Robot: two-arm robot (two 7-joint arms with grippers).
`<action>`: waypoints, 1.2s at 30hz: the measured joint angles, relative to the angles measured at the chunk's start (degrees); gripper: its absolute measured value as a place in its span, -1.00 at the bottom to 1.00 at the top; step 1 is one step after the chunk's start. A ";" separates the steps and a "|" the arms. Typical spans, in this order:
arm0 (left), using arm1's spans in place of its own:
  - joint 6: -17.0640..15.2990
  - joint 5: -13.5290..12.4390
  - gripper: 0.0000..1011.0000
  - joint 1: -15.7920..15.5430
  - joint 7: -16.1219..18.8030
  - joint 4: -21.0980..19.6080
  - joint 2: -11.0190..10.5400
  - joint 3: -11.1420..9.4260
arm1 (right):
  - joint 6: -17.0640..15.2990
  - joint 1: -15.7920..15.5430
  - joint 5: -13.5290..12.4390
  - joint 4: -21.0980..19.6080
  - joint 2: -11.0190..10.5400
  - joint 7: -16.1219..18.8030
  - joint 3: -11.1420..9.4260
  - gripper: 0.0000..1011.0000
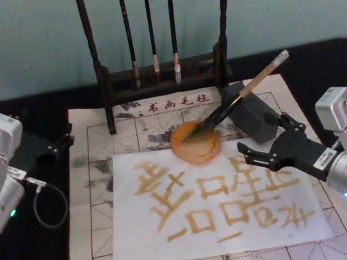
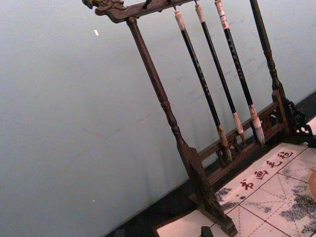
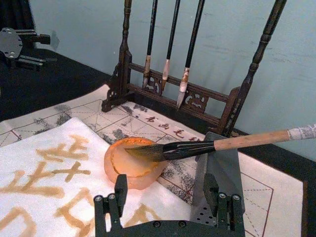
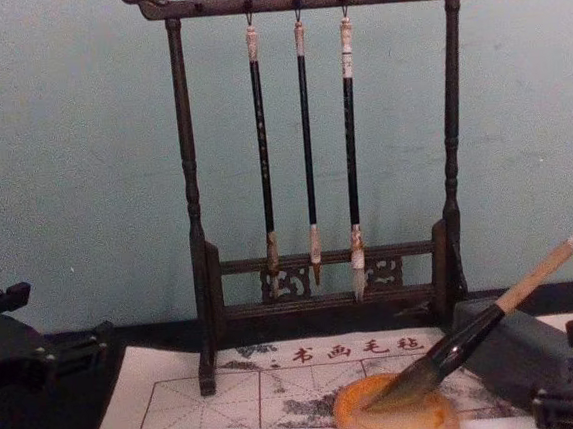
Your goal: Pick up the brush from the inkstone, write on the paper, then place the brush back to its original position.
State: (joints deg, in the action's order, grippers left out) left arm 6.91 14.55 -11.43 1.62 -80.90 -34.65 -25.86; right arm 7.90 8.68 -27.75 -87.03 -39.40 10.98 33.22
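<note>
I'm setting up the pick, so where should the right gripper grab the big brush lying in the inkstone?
Grip the brush on its tan wooden handle, above the grey block it leans on. Approach with the right gripper, open, from the robot's side: that slanted stretch stands free, bristles resting in the inkstone.

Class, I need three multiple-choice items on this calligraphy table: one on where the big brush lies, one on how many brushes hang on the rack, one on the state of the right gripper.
1. Where is the tip of the brush?
A. In the orange dish
B. On the rack
C. In the left gripper

2. How many thin brushes hang on the rack?
A. Two
B. Three
C. Five

3. What is the right gripper doing?
A. Shut on the brush
B. Open, holding nothing
C. Pressed on the dish

Answers:
1 A: the bristles sit in the dish, the handle leaning on the grey block.
2 B: three hang side by side.
3 B: its fingers are spread, short of the brush, over the paper.
</note>
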 joint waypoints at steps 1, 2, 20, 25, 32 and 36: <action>0.00 0.00 0.98 0.00 0.00 0.00 0.00 0.00 | -0.01 0.00 -0.02 -0.01 -0.01 0.00 0.00 0.98; 0.00 0.00 0.98 0.00 0.00 0.00 0.00 0.00 | -0.01 0.00 -0.03 -0.01 -0.01 0.00 0.00 0.98; 0.00 0.00 0.98 0.00 0.00 0.00 0.00 0.00 | -0.02 0.00 -0.19 -0.08 -0.04 -0.01 0.01 0.98; 0.00 0.00 0.98 0.00 0.00 0.00 0.00 0.00 | -0.02 0.00 -0.20 -0.09 -0.04 -0.01 0.01 0.98; 0.00 0.00 0.98 0.00 0.00 0.00 0.00 0.00 | -0.03 0.00 -0.20 -0.09 -0.04 -0.01 0.01 0.98; 0.00 0.00 0.98 0.00 0.00 0.00 0.00 0.00 | -0.02 0.00 -0.20 -0.09 -0.04 -0.01 0.01 0.98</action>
State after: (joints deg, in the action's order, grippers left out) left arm 6.91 14.55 -11.43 1.62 -80.90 -34.65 -25.86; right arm 7.88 8.68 -27.95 -87.11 -39.44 10.96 33.23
